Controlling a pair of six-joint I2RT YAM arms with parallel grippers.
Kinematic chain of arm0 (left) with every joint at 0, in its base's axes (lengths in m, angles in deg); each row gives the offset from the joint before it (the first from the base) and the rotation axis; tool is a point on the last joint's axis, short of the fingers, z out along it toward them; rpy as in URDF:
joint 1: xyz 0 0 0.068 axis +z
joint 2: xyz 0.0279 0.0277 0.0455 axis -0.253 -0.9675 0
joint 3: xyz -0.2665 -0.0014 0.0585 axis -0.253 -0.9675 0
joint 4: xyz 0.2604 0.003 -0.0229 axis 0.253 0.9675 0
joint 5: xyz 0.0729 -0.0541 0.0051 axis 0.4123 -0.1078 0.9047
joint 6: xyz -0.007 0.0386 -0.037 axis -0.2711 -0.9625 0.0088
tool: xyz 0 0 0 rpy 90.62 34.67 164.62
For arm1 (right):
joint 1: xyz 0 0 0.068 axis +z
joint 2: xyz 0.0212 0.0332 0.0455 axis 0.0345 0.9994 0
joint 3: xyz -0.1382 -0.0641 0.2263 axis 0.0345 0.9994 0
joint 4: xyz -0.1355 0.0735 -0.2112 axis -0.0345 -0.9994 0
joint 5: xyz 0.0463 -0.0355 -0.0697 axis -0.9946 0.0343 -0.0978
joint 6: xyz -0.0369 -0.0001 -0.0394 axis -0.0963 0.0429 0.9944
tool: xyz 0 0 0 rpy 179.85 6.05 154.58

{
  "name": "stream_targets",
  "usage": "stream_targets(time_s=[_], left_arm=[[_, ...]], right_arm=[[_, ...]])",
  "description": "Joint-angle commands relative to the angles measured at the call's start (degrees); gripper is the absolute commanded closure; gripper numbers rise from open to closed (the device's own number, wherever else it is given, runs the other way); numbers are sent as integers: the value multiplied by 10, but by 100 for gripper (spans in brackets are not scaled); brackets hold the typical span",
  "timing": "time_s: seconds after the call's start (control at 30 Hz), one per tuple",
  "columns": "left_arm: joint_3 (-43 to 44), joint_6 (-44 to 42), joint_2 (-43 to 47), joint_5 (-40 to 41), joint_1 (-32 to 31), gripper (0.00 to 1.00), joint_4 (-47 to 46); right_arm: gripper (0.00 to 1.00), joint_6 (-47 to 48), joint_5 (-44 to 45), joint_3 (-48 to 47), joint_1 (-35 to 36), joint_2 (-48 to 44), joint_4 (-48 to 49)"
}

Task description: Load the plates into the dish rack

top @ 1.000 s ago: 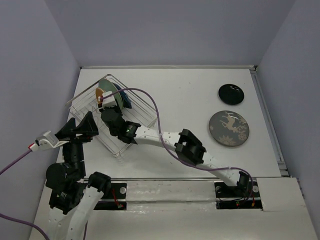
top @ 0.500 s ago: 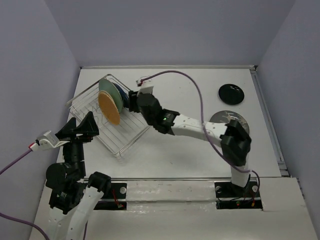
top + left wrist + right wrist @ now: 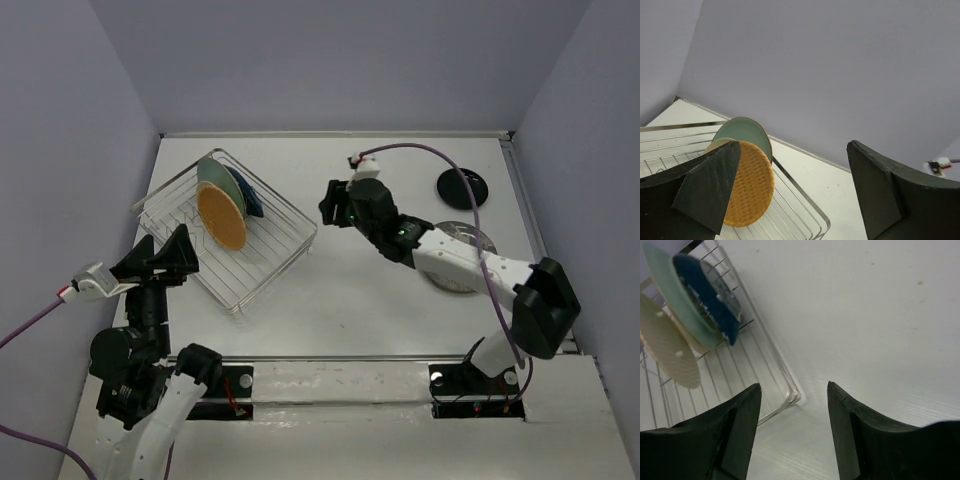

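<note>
looking from above, we see the right gripper (image 3: 333, 203) beside the dish rack (image 3: 275, 250), which lies diagonally; orange plate (image 3: 221, 216), teal plate (image 3: 214, 171) and dark blue plate (image 3: 252, 203) stand on edge at its far end; black plate (image 3: 462, 188) and deer plate (image 3: 466, 232), flat at the right, show only here; left wrist: left gripper (image 3: 790, 195) gaping, empty; right wrist: jaws apart, gripping nothing, rack corner below.
</note>
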Motion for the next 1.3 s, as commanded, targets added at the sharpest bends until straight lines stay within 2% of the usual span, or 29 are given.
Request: stream_targets(time_s=[0.0, 0.07, 0.13, 0.2, 0.27, 0.47, 0.5, 0.67, 0.73, 0.8, 1.07, 1.27], left_arm=[[-1, -5, 0, 5, -2, 1, -29], [-1, -6, -1, 6, -2, 1, -29], [-1, -6, -2, 5, -2, 1, -29], [0, -7, -1, 4, -2, 1, -29], [0, -7, 0, 3, -2, 1, -29], [0, -7, 2, 2, -2, 1, -29], [0, -6, 2, 2, -2, 1, -30], [0, -6, 3, 2, -2, 1, -29], [0, -6, 3, 2, -2, 1, -29], [0, -7, 5, 3, -2, 1, -29], [0, -6, 3, 3, -2, 1, -29], [0, -7, 2, 2, -2, 1, -29]], right_arm=[[45, 51, -79, -123, 91, 121, -41], [47, 66, -78, -212, 115, 175, -68], [42, 80, -79, -288, 140, 248, -94], [36, 81, -89, -323, 146, 299, -97], [35, 79, -96, -365, 151, 327, -102], [52, 79, -84, -456, 151, 406, -143], [59, 79, -81, -463, 151, 411, -144], [75, 82, -66, -506, 151, 443, -151], [76, 84, -62, -527, 151, 450, -153], [83, 87, -48, -543, 151, 461, -152], [88, 87, -14, -663, 151, 515, -146], [85, 79, 6, -740, 151, 568, -127]])
